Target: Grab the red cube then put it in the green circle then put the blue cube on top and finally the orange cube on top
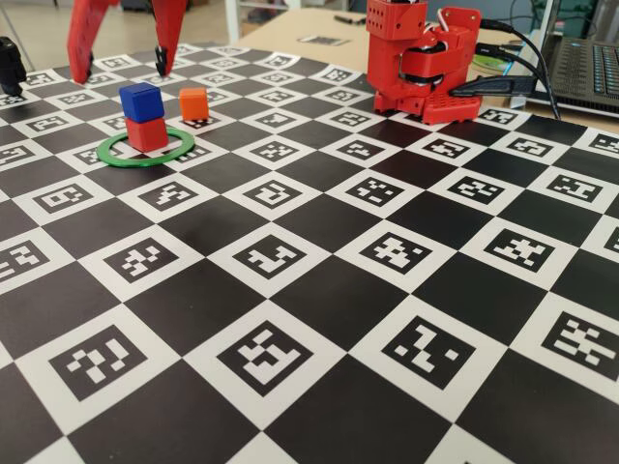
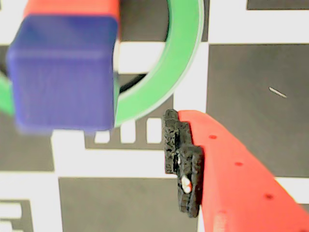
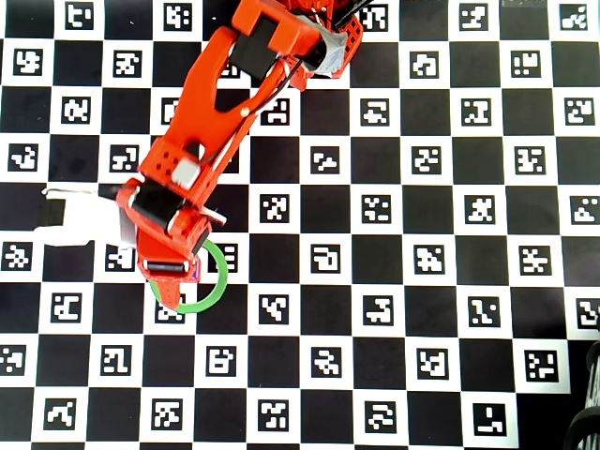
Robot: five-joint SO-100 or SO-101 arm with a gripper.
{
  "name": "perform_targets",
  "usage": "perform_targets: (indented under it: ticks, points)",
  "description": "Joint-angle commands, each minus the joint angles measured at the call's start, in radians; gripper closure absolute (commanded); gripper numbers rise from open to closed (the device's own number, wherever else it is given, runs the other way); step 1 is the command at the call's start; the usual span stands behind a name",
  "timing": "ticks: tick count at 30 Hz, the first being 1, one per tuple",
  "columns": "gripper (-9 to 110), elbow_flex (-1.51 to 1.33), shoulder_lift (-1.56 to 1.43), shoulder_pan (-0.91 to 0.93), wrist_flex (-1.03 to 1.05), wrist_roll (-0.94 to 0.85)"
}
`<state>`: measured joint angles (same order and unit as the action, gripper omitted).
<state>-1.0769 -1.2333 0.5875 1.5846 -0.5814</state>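
A black-and-white checkered marker mat covers a pale wooden table, a laptop at its edge.

In the fixed view the blue cube sits on the red cube, and that stack of 2 stands inside the green circle on the desk — the orange cube lies just right of it, slightly behind, apart.

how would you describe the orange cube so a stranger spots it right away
In the fixed view, find the green ring at the checkered board's far left. The orange cube sits alone just behind and right of it, flat on the board, unlike the blue cube stacked on the red cube.
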Motion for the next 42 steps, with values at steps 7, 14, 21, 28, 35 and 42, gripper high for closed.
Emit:
perform_targets:
  ticks: [7,14,21,28,35,42]
  points:
    - [54,-0.175,-0.4,0.087,0.028,-0.127]
    - [53,-0.33,-0.414,0.19,0.003,-0.195]
    - [52,-0.445,-0.379,0.279,-0.121,-0.279]
    - [52,-0.548,-0.301,0.293,-0.215,-0.284]
    - [52,-0.647,-0.213,0.284,-0.388,-0.255]
    - [52,-0.644,-0.152,0.284,-0.443,-0.245]
